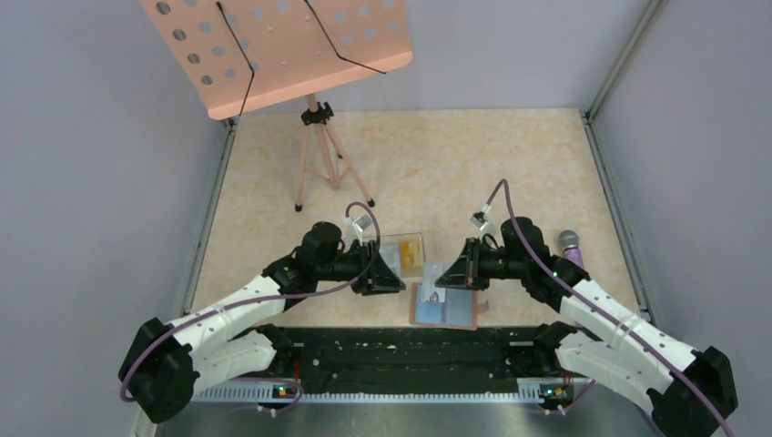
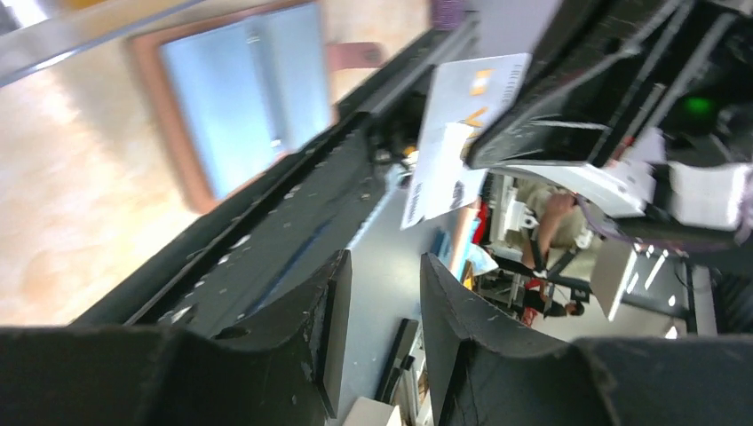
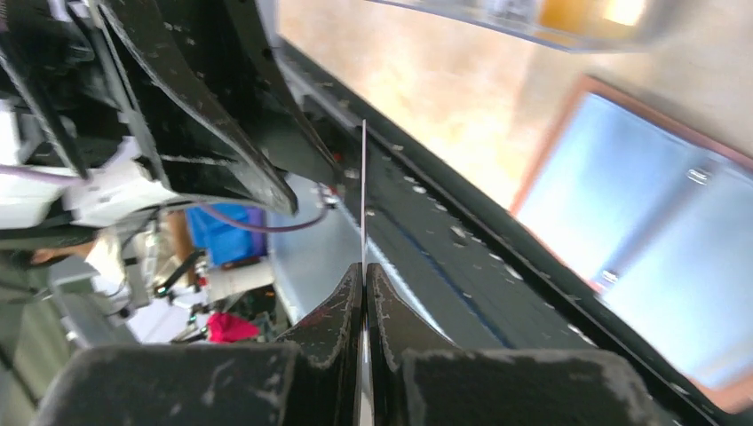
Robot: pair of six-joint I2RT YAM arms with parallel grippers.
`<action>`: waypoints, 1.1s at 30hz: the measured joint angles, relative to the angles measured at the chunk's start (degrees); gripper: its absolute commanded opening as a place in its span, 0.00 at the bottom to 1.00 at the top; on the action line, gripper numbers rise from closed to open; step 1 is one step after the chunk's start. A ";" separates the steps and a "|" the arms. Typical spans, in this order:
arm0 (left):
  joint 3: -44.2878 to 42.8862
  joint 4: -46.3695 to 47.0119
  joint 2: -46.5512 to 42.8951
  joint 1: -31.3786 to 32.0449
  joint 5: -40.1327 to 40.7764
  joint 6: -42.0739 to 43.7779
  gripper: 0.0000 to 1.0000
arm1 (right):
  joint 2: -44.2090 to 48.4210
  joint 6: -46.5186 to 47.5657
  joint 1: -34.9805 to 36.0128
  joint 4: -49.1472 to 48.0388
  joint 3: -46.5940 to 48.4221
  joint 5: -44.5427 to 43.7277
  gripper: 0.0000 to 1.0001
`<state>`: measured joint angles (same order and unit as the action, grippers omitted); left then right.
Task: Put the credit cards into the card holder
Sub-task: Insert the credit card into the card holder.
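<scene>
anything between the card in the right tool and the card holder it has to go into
Nothing visible. The right tool grips the card near the open card holder, whose blue faces lie bare. The open left tool is on the card's other side, not in between.

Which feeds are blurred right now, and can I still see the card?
Left wrist view: motion-smeared overall, but the pale card is legible. Right wrist view: right fingers sharp, card edge-on as a thin line, card holder soft behind. Top view: crisp, evenly lit.
</scene>
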<state>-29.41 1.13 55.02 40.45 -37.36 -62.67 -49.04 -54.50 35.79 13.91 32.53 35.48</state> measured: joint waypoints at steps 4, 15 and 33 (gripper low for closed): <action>0.63 -5.95 4.72 0.00 3.02 1.73 0.36 | 2.62 3.39 -2.23 5.16 -5.16 -3.43 0.00; -4.39 -15.15 17.16 4.04 14.05 8.52 0.13 | -0.70 9.22 -6.73 11.45 -13.07 -7.74 0.00; -15.39 -16.44 35.52 13.05 23.58 12.09 0.00 | -8.31 11.91 -6.73 1.46 -13.05 -3.78 0.00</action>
<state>-44.80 -15.31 90.54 53.49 -13.78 -50.59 -57.34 -42.59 29.06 15.38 19.49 31.70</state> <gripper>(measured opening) 0.009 0.006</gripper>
